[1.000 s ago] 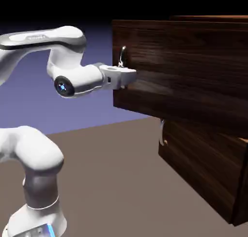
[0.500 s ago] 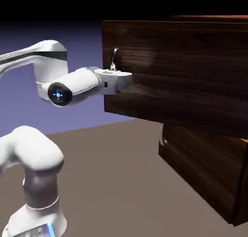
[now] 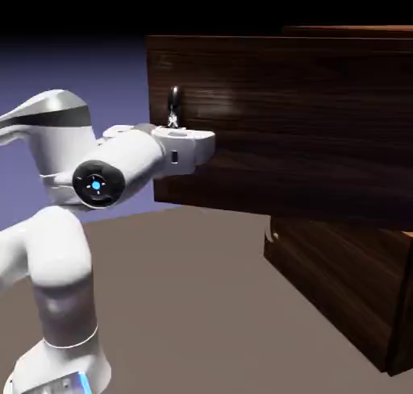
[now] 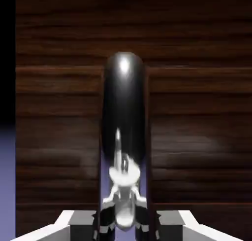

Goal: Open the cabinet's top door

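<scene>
The cabinet of dark wood grain fills the exterior view's right. Its top door stands well out from the body, its free edge reaching far toward the exterior view's left. The silver handle rises near that edge. My gripper presses against the door just below the handle's visible top. In the hand view the curved handle runs up the middle of the top door. There my gripper is shut on the handle's lower end.
The lower panel with its own silver handle sits set back under the top door. The brown floor stretches in front of the cabinet. My arm's elbow and base occupy the exterior view's left.
The top door's free edge and handle have moved toward the exterior view's left, drawn by my shut gripper. My arm has folded back toward its base.
</scene>
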Tool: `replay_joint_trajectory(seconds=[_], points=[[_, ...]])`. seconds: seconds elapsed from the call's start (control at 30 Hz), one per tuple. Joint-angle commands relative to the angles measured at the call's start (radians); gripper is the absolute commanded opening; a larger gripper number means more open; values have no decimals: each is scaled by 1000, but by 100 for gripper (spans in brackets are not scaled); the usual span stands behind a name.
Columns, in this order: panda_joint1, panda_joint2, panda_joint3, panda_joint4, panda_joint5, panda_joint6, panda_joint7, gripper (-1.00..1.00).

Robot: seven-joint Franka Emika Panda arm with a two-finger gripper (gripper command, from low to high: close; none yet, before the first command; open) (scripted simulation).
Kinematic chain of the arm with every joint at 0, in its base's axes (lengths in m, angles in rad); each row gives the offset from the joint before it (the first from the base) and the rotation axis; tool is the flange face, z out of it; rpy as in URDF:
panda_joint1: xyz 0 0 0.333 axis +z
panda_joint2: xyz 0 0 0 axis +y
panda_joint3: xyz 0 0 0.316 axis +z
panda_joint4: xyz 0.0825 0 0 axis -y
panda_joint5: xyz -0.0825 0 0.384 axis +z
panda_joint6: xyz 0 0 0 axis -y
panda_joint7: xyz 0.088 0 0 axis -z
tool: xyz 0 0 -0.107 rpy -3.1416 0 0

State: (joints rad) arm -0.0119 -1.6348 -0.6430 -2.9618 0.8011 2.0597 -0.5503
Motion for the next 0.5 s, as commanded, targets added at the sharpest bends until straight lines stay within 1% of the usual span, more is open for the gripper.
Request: replay_joint_trajectory(seconds=[0.0, 0.17, 0.47], points=[[-2, 8, -36, 20, -31, -38, 0, -100], [37, 64, -217, 165, -177, -244, -6, -100], [248, 140, -431, 491, -338, -560, 4, -100]])
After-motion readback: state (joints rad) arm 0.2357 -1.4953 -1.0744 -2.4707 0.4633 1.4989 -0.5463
